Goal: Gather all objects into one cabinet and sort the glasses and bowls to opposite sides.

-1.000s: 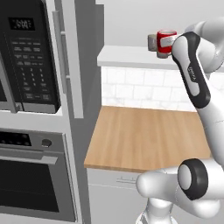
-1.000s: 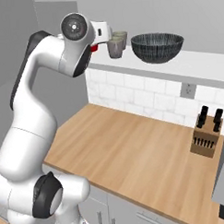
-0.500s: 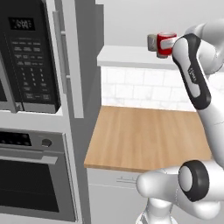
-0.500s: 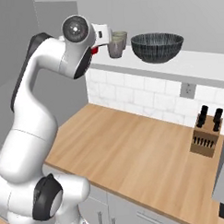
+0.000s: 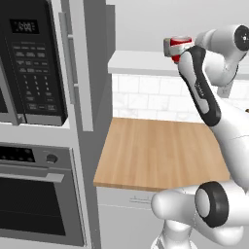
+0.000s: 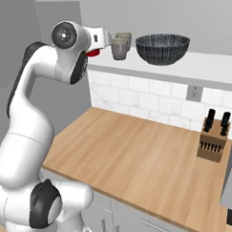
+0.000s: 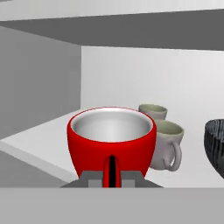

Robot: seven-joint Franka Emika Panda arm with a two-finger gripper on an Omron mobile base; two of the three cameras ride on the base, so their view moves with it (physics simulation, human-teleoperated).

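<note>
My gripper (image 7: 111, 177) is shut on the handle of the small red cup (image 7: 111, 140), holding it upright at the left end of the cabinet's white shelf (image 7: 39, 133). From the base views the red cup (image 5: 181, 46) sits at the hand (image 6: 99, 38), level with the shelf edge. Two grey-green mugs (image 7: 169, 143) (image 7: 153, 111) stand just right of the cup, one behind the other. The same mugs (image 6: 119, 48) (image 6: 125, 37) stand left of the wide dark ribbed bowl (image 6: 162, 48), which is on the shelf (image 6: 206, 67). Part of the bowl (image 7: 215, 141) shows at the right edge of the hand view.
Below the shelf lies a wooden counter (image 6: 134, 153) with a knife block (image 6: 213, 140) at its right. A wall outlet (image 6: 194, 91) sits in the tiled backsplash. A microwave (image 5: 29, 68) and oven (image 5: 34, 194) fill the tall unit on the left.
</note>
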